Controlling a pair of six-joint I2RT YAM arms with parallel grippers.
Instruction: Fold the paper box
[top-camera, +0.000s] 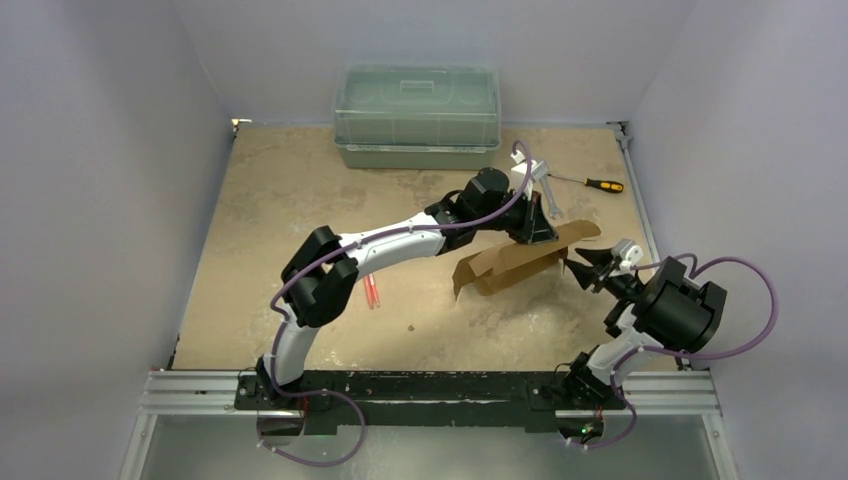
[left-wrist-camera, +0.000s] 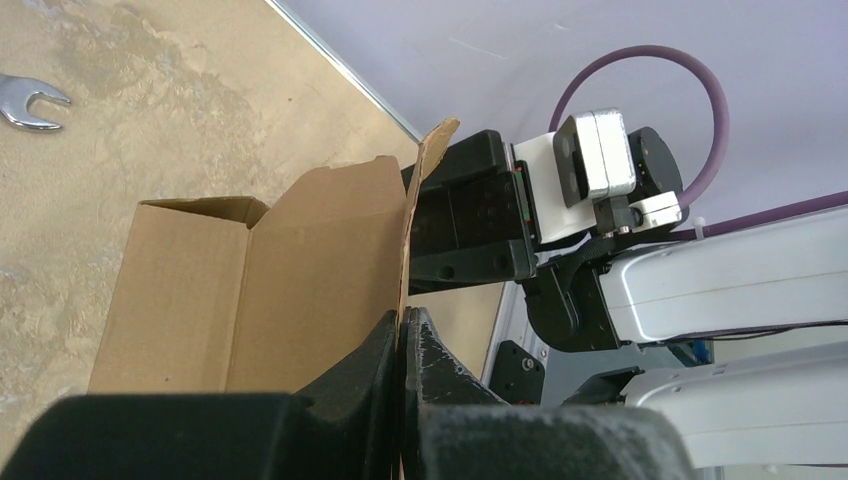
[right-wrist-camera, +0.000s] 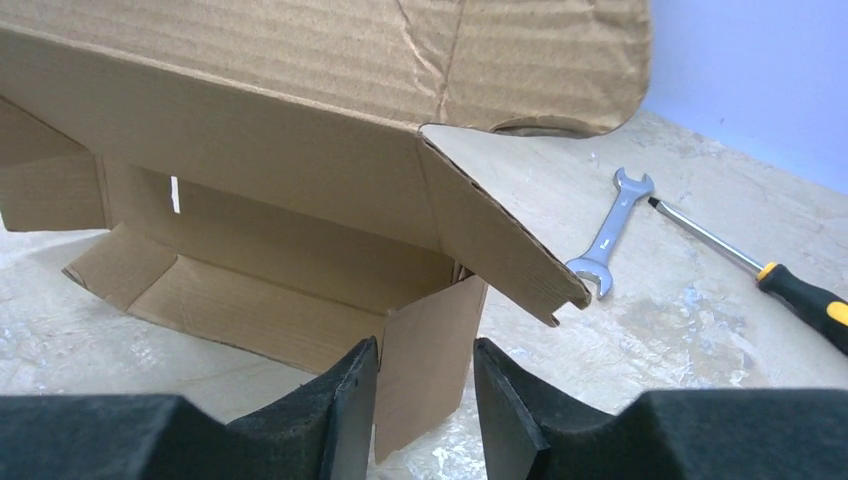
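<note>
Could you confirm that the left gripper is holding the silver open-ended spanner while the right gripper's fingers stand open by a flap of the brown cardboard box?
Not quite. The left wrist view shows the left gripper shut on an edge of the brown cardboard box, not the silver open-ended spanner, which lies free on the table. The right gripper does stand open by a flap.

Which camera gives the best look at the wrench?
Right wrist view: the whole wrench shows, beside the screwdriver. The left wrist view catches only one open end; in the top view it is tiny, hard to make out near the left arm.
</note>
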